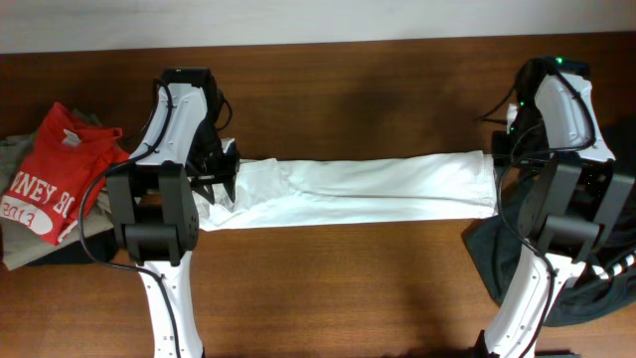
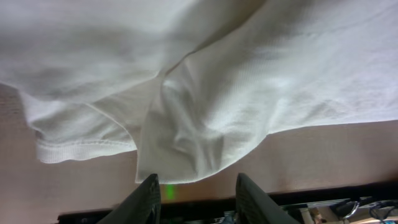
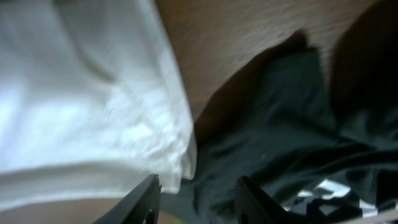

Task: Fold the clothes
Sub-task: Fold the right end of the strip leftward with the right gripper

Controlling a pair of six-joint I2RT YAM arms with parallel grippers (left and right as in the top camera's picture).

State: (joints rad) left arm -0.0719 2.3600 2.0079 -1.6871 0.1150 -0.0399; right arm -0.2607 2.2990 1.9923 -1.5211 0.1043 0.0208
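Jaws spread on both arms, empty; the right pair may snag the crumpled black garment (image 3: 292, 124) (just beside the hem of the long white folded garment (image 1: 368, 189)).

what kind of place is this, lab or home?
Probably a lab folding station: wooden table, white garment spread between the left arm and right arm, red shirt pile and dark garment waiting at the sides.

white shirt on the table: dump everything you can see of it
The white shirt lies on the table, folded into a long narrow strip running between the two arms. It looks like soft cotton knit. The left end is bunched and creased, with a stitched hem showing. The right end is a straight hem reaching the dark garment. The left gripper and right gripper sit open, one at each end, neither clamping it.
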